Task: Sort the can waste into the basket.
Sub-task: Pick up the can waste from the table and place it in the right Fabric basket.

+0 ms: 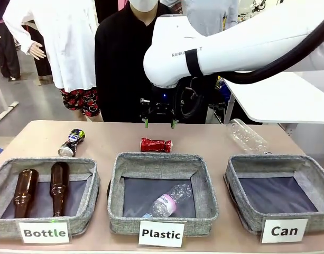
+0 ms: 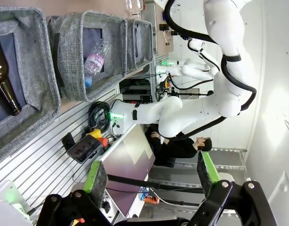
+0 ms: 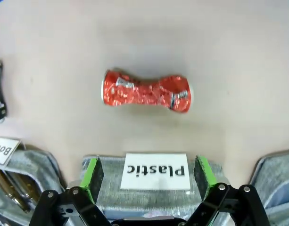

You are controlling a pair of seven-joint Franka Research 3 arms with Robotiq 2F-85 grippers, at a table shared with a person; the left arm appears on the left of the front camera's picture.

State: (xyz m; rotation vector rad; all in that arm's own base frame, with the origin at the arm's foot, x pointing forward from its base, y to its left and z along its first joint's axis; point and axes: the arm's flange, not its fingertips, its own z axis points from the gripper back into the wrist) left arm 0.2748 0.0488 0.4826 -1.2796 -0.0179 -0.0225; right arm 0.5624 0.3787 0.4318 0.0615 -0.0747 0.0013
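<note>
Red can (image 1: pixel 156 144) lying on tan table (image 1: pixel 114 135).

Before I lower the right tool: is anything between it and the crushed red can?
Nothing visible. The right tool hangs open above the crushed red can, with only air between; the Plastic basket sits on the can's near side, clear of the drop.
</note>
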